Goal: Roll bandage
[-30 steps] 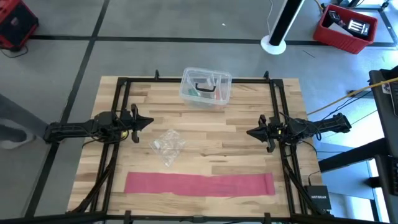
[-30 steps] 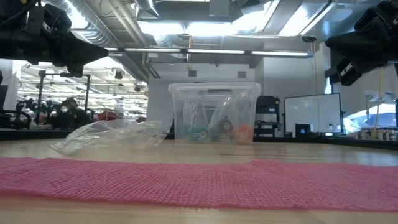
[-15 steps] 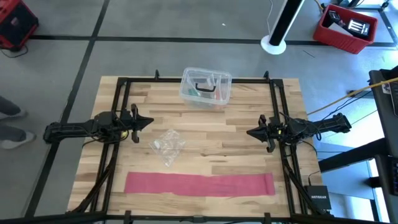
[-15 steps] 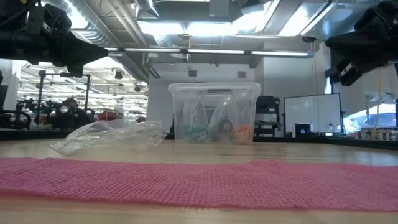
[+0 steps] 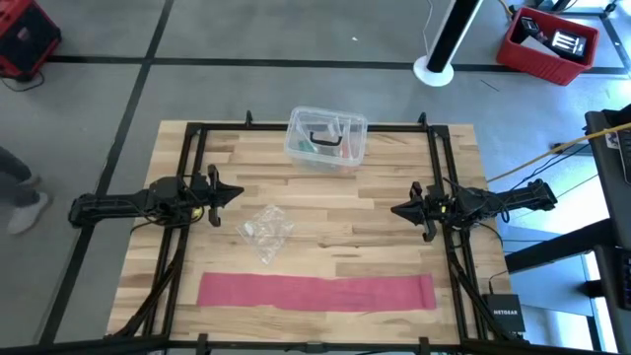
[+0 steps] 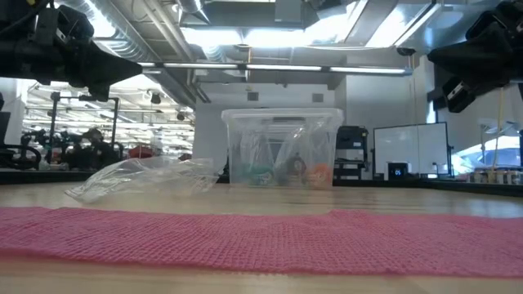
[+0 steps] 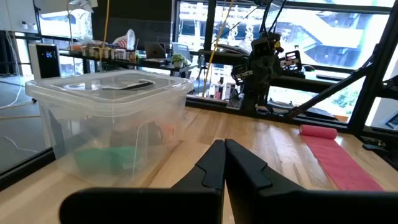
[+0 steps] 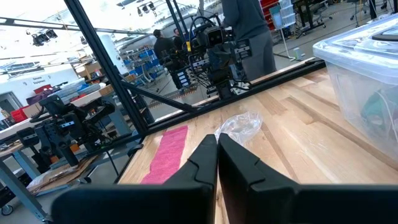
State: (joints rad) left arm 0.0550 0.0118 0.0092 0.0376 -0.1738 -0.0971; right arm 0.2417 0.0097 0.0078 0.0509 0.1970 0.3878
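The bandage (image 5: 315,292) is a long pinkish-red strip lying flat along the table's near edge; it fills the foreground of the low view (image 6: 261,241) and shows in the left wrist view (image 7: 339,162) and the right wrist view (image 8: 168,152). My left gripper (image 5: 237,191) hangs shut above the table's left side, empty; its fingers show together in the left wrist view (image 7: 222,149). My right gripper (image 5: 396,210) hangs shut above the right side, empty, and shows in the right wrist view (image 8: 216,146). Both are well clear of the bandage.
A clear plastic box (image 5: 326,138) with a lid stands at the table's far middle. A crumpled clear wrapper (image 5: 266,230) lies left of centre, between my left gripper and the bandage. A black frame (image 5: 315,126) runs round the table. A person's legs (image 5: 20,192) show on the floor at left.
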